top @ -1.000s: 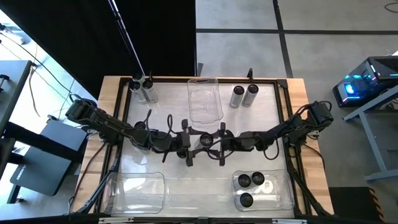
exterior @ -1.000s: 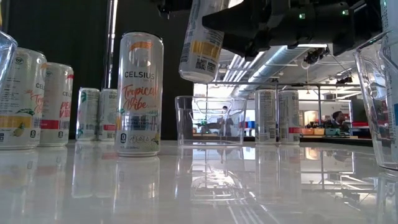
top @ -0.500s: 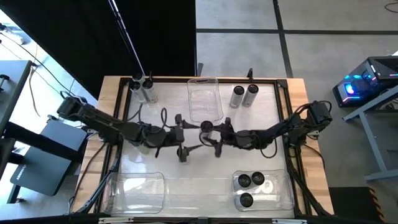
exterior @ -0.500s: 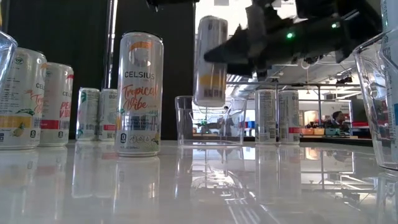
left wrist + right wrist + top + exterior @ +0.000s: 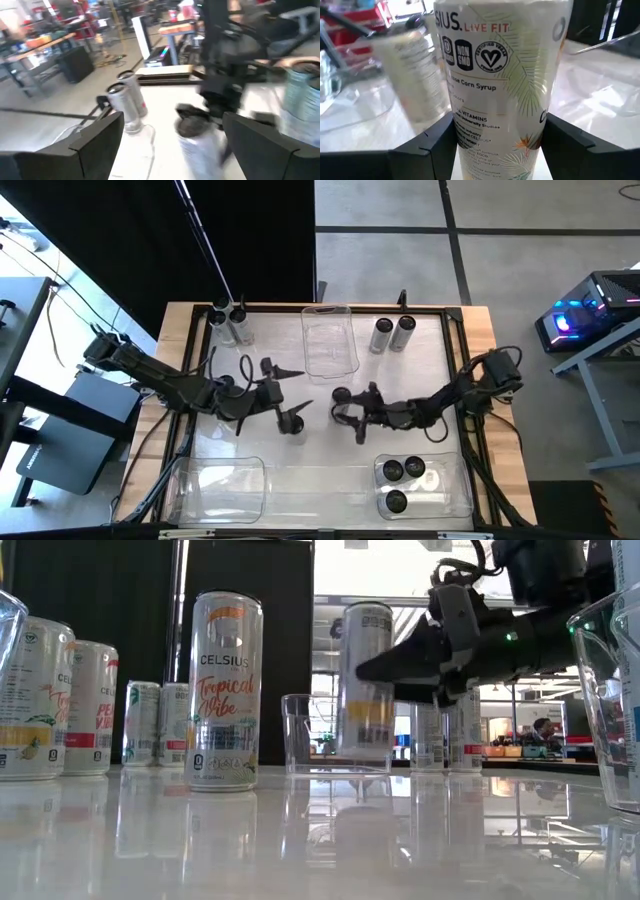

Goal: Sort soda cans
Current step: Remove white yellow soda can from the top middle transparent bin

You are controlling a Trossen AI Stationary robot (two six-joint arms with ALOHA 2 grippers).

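My right gripper (image 5: 350, 412) is shut on a soda can (image 5: 365, 680) with a white, leaf-printed side (image 5: 500, 75), right of the table's middle. My left gripper (image 5: 286, 388) stands open left of it, with nothing between its fingers. Just near of that gripper, a Celsius can (image 5: 225, 690) with a dark round top (image 5: 293, 420) stands on its base. Two cans (image 5: 230, 326) stand at the far left and two (image 5: 392, 335) at the far right. Two more (image 5: 40, 700) stand at the left, hidden under the left arm in the high view. My right gripper pinches the can's side wall (image 5: 465, 142) between its two fingers (image 5: 427, 150), about halfway up. The fingers come in level from the table's right and lie across the can. The can hangs upright, its base (image 5: 365, 754) clear of the table.
A clear bin (image 5: 330, 365) lies at the far middle and another (image 5: 190, 490) at the near left. A third bin (image 5: 450, 495) at the near right holds three cans (image 5: 400, 480). Bare tabletop lies between the near bins.
My left gripper has drawn back toward the table's left edge, away from the can and my right gripper. My right gripper has sunk toward the table and moved slightly right with the can, which has turned from tilted to upright.
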